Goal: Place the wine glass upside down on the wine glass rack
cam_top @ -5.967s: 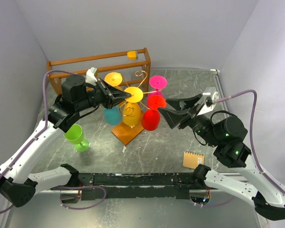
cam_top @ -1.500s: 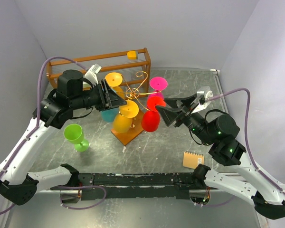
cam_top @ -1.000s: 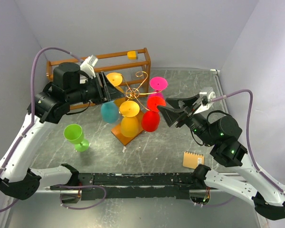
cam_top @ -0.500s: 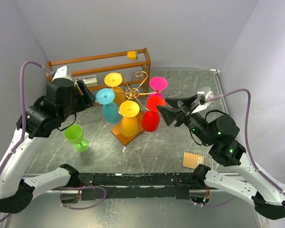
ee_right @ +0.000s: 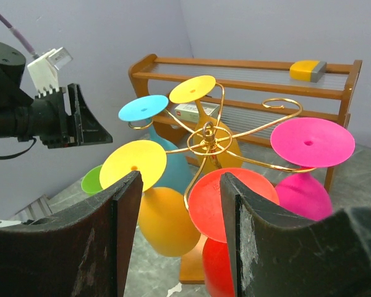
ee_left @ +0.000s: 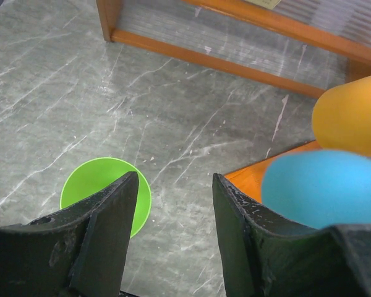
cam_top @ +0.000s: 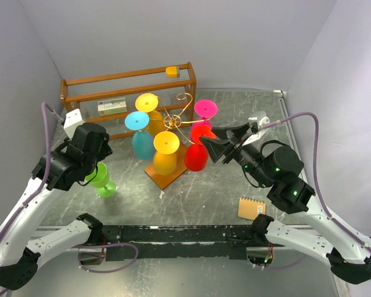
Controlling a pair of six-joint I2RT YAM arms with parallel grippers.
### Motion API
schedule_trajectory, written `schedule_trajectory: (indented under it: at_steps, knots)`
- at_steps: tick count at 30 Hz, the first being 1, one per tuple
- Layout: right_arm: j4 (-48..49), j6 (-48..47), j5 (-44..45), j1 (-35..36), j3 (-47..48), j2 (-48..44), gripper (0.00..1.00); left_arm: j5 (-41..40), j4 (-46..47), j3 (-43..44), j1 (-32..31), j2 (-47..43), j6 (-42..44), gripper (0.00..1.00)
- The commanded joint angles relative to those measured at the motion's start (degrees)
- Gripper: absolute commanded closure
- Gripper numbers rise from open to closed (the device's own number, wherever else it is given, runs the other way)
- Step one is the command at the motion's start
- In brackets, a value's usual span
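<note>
blue wine glass (cam_top: 142, 146) now hung at 9 o'clock on rack (cam_top: 168, 177). left gripper (ee_left: 173, 179) backed off over green glass (ee_left: 93, 182), jaws apart, empty. right gripper (ee_right: 180, 176) apart too. green probably next.

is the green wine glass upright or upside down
Upright: the green wine glass stands on the table, open mouth facing up.

Non-task stuff: brown wooden slatted shelf (cam_top: 127, 74) at 11 o'clock, standing on the grey marbled counter (cam_top: 204, 192) close to the back wall. Small yellow block (cam_top: 171, 71) with a grey end sits on the shelf's top tier, near the right end. Small white box (cam_top: 111, 106) with a printed label lies on the lower tier, left of centre. Tan notepad (cam_top: 251, 208) lies flat on the counter at 5 o'clock, well apart from the shelf.
</note>
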Motion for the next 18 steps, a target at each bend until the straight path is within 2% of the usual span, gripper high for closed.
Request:
schedule_trajectory:
  at_steps: [1, 11, 18]
  knots:
    - [0.40, -0.66, 0.55, 0.14, 0.65, 0.07, 0.47, -2.66, 1.67, 0.14, 0.19, -1.42, -0.64, 0.38]
    - [1.32, -0.48, -0.17, 0.13, 0.63, 0.88, 0.47, -0.67, 1.96, -6.67, 1.07, 0.48, -3.08, 0.32]
    - [0.88, -0.69, 0.15, 0.13, 0.96, 0.58, 0.47, 8.09, 7.62, -12.50, 9.51, 2.65, 1.15, 0.31]
